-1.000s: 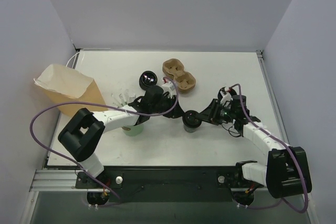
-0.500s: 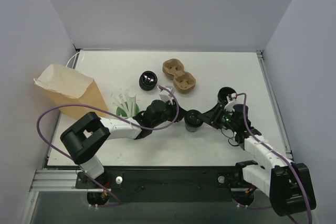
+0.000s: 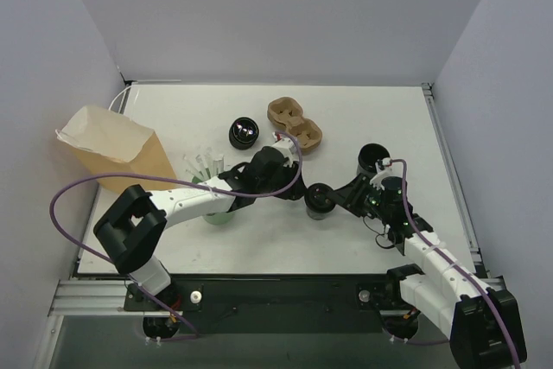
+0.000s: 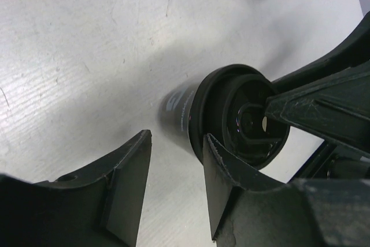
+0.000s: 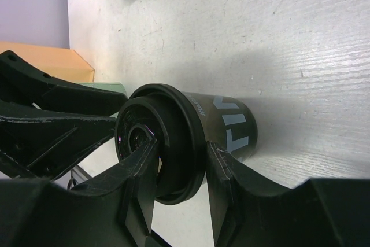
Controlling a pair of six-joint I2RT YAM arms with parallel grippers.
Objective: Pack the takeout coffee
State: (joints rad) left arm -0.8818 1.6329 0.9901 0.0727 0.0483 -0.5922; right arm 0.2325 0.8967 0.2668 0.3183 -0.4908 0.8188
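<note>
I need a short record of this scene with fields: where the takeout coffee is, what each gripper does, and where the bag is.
takeout coffee: on the table, lid on, not yet packed
right gripper: pinching the lid's rim
left gripper: open, beside the cup, holding nothing
paper bag: at the table's left edge, apart from the cup

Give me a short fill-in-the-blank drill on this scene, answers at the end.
1. The right gripper is shut on the small black takeout coffee cup's ____.
2. The left gripper beside that cup has its jaws ____.
3. The tan paper bag sits at the white table's ____ edge.
4. Both wells of the brown cardboard cup carrier are ____.
Answers: lid, open, left, empty.
</note>
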